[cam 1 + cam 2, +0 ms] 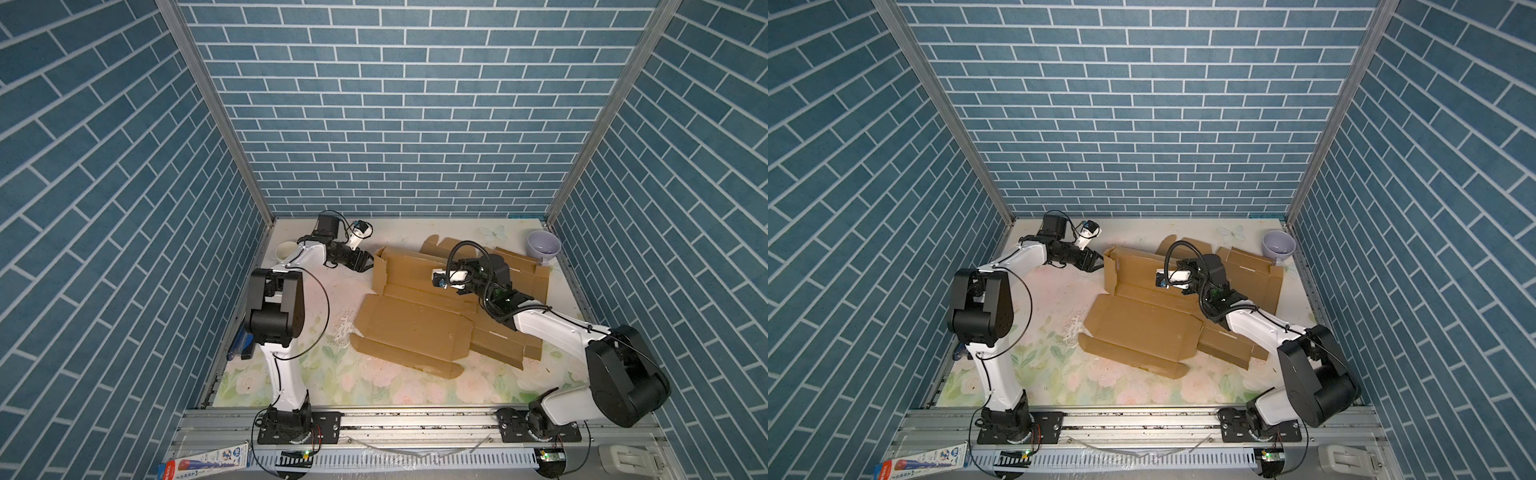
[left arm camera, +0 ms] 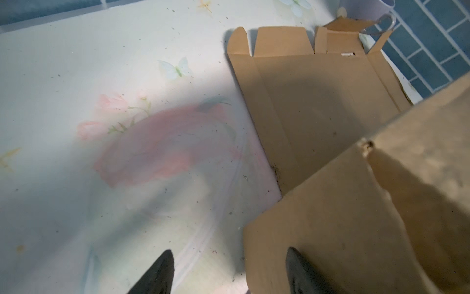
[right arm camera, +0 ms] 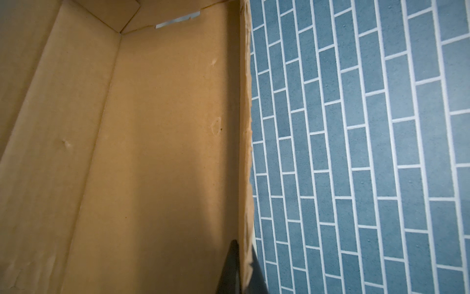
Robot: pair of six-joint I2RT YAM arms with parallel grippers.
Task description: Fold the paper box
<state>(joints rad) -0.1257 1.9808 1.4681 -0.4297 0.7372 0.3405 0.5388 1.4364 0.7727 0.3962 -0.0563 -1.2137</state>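
Observation:
The brown paper box [image 1: 415, 328] lies mostly unfolded on the flowered table in both top views, with its left flap [image 1: 379, 270] standing up. My left gripper [image 1: 365, 264] hovers at that flap, open. In the left wrist view the flap [image 2: 330, 229] has its edge between the jaws of the left gripper [image 2: 230, 269], and one fingertip [image 2: 295, 264] is in front of the cardboard. My right gripper [image 3: 245, 264] is shut on the edge of a raised wall of the box [image 3: 152, 152]. Its wrist hides it in both top views.
More flat cardboard [image 1: 523, 270] lies behind and to the right; I cannot tell whether it is the same sheet. A lavender mug [image 1: 543, 245] stands at the back right corner and a white cup [image 1: 286, 249] at the back left. Blue brick walls enclose the table.

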